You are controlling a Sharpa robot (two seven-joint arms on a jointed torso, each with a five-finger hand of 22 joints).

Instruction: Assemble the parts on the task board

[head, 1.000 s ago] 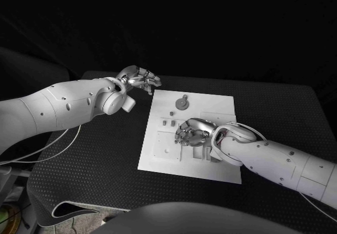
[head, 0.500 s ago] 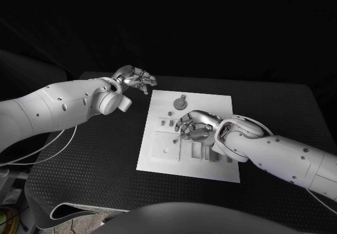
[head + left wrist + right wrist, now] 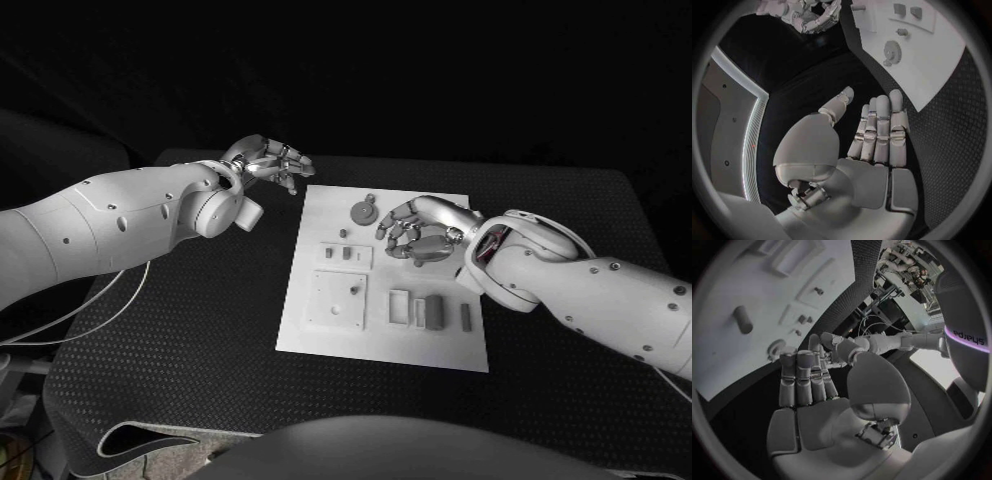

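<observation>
The flat white rectangular task board (image 3: pixel 325 330) is lying at the centre of the black textured desk (image 3: pixel 188 340). The right hand (image 3: pixel 418 232) is hovering over the board's 1 o'clock area, fingers (image 3: pixel 801 377) apart, holding nothing. The left hand (image 3: pixel 271 160) is hanging over the desk just off the board's 11 o'clock corner, fingers (image 3: pixel 879 130) extended side by side, empty. A small grey gear-shaped part (image 3: pixel 366 212) is sitting near the board's 12 o'clock edge; two hollow white rectangular frames and two solid grey parts (image 3: pixel 430 310) are lying toward 5 o'clock.

"sharpa" on the robot's purple-lit ring (image 3: pixel 967 335)
</observation>
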